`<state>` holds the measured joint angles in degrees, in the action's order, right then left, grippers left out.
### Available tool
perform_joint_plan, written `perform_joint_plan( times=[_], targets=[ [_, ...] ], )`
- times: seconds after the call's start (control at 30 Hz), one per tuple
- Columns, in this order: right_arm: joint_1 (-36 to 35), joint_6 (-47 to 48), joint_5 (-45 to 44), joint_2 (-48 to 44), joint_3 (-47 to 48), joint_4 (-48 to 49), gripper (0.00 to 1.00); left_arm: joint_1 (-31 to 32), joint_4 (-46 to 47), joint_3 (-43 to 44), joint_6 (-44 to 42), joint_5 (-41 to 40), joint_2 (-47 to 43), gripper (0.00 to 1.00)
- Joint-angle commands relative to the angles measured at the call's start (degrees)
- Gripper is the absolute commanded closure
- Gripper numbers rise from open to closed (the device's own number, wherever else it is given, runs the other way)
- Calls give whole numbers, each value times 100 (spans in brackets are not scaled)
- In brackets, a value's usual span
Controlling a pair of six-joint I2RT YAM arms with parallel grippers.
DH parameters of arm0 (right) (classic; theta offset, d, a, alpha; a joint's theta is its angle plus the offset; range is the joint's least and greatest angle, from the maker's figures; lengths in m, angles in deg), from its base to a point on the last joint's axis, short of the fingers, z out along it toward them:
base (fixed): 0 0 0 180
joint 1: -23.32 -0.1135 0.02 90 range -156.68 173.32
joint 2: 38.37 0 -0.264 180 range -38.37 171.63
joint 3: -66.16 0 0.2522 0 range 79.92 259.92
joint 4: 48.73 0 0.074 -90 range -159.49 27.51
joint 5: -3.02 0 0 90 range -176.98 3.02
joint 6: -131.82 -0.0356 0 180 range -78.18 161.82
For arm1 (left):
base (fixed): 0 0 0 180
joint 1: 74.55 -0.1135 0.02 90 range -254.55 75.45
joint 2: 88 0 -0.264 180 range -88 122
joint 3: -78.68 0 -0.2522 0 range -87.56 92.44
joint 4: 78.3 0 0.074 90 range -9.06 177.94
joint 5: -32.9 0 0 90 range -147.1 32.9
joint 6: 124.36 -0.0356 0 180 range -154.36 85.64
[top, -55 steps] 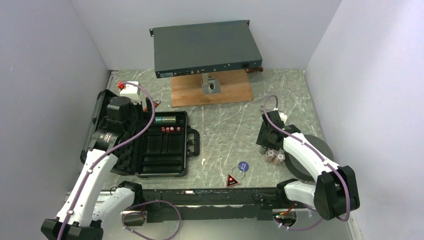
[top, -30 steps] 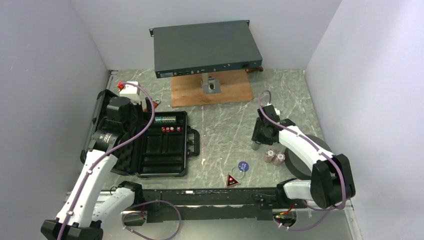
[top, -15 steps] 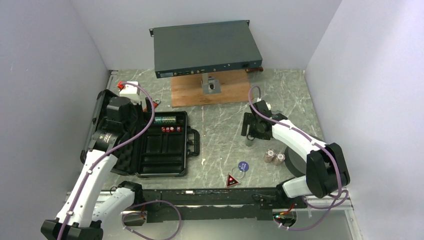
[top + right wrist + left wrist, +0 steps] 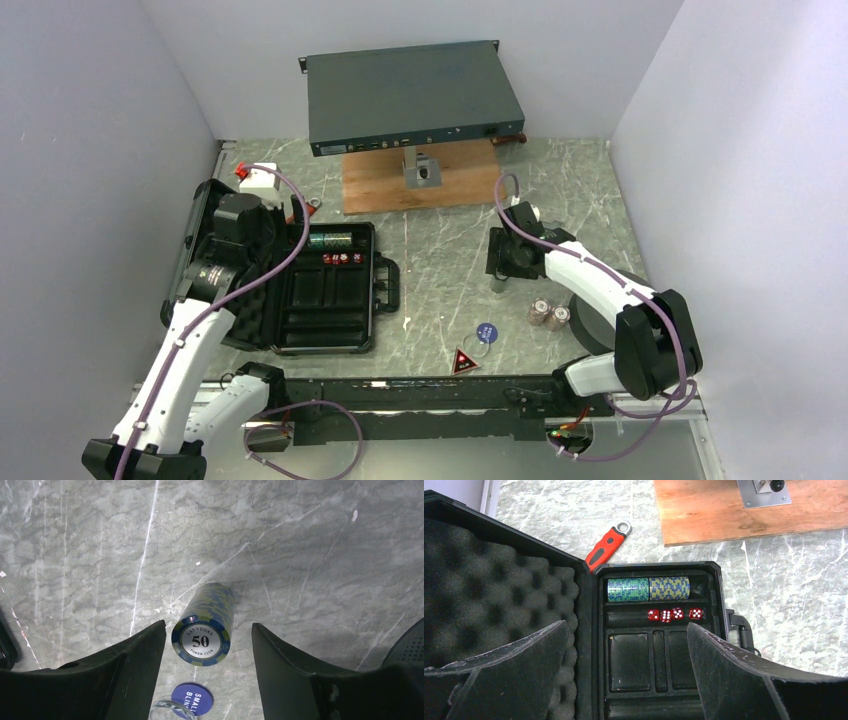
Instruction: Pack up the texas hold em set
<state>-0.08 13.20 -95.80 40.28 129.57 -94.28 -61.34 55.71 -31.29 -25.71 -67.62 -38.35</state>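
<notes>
The loose chip stack [image 4: 205, 622] stood on end a bit right of the bench's middle, long axis up-and-down and its "50" face pointing up, well apart from the open black case [image 4: 330, 290] over by the left edge. So the right pincer [image 4: 208, 626] straddled it with jaws apart, not clamped yet. I'd call this the pick-up step, and next it'd need to squeeze the sides squarely and carry it to the case. Meanwhile the left pincer [image 4: 624, 630] hung wide open over the case.

On the grey marbled table [image 4: 450, 260]: flat grey metal rack unit [image 4: 412, 95] above a wooden board [image 4: 380, 188], red-and-black-handled tool [image 4: 608, 544] near it, dark grey perforated disc [image 4: 600, 335] at right.
</notes>
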Motion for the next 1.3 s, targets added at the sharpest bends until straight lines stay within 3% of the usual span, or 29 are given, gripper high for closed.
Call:
perform_joint_plan(
  times=[0.0, 0.17, 0.43, 0.7, 0.97, 1.27],
  targets=[
    [-42, 94, 38, -14, -47, 62, 33, 15, 49, 262, -47, -2, -8, 5],
    [-75, 107, 82, 20, -74, 94, 42, 15, 58, 255, -56, 13, -8, 5],
    [-103, 164, 208, -43, -48, 54, 73, 15, 166, 211, -129, 396, -103, 5],
    [-130, 309, 714, -499, 471, -156, 87, 15, 441, 74, -135, 1028, -246, 0],
    [-130, 244, 2181, -1252, 11, 706, 100, 23, 1196, -421, -428, 2565, -824, 0],
    [-130, 185, 3649, -1429, -166, 1650, 100, 181, 1567, -610, -736, 4737, -998, 0]
  ],
)
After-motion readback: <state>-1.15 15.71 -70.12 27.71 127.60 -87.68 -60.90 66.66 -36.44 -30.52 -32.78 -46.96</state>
